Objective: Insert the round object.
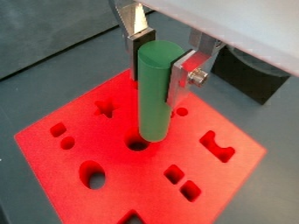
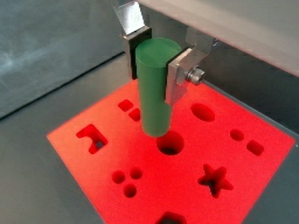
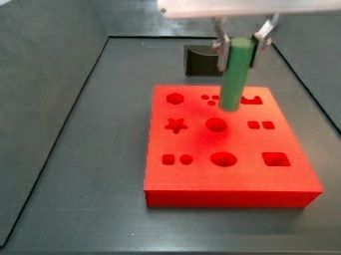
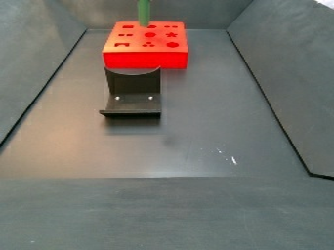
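The gripper (image 1: 160,59) is shut on the round object (image 1: 156,92), a matte green cylinder peg that it holds upright by the upper end. Its silver fingers (image 2: 181,74) clamp the peg from two sides. The peg hangs over the red block (image 1: 70,149), which has several shaped holes in its top. The peg's lower end is just beside a round hole (image 1: 136,143), also seen in a wrist view (image 2: 170,145). In a side view the peg (image 3: 236,72) stands over the block (image 3: 226,174) near its round hole (image 3: 217,125); I cannot tell whether it touches.
The dark fixture (image 4: 132,98) stands on the floor next to the red block (image 4: 146,59) and also shows in a side view (image 3: 200,60). Raised walls (image 4: 280,107) border the dark grey floor.
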{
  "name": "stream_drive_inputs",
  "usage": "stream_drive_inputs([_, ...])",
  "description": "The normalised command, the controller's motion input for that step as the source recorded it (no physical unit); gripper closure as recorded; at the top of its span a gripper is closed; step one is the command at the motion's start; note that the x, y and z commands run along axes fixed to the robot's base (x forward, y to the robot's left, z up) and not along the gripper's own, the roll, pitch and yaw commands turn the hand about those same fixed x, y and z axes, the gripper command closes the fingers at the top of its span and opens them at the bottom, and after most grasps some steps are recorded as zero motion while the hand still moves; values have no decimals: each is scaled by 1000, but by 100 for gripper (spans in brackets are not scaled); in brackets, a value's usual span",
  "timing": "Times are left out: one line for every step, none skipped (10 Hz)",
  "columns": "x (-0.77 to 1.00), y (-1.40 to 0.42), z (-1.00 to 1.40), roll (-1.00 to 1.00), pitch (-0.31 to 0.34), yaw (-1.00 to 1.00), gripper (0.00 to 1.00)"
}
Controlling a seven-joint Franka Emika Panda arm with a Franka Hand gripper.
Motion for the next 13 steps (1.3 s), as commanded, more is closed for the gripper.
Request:
stream_drive_inputs([-40,-114,-291,71,0,-86,100])
stream_drive_inputs([0,-3,-83,0,0,-14,100])
stream_drive_inputs([46,-17,-29,0,0,-31,100])
stream_drive_inputs([0,-89,-154,27,-10,-23,100])
stream_drive_inputs([0,-277,-211,147,-9,0,100])
stream_drive_inputs([0,-31,-83,49,0,0,100])
stream_drive_inputs([0,0,-14,39,0,0,100])
stream_drive_inputs([9,0,-91,96,0,0,100])
stream_drive_inputs([151,0,-229,137,0,0,100])
stream_drive_inputs([91,-20,-257,144,0,0,100])
stream_drive_inputs([0,-34,-214,123,0,0,100])
stream_drive_inputs([0,-51,-149,87,0,0,100])
stream_drive_inputs([-51,-209,-43,121,0,0,100])
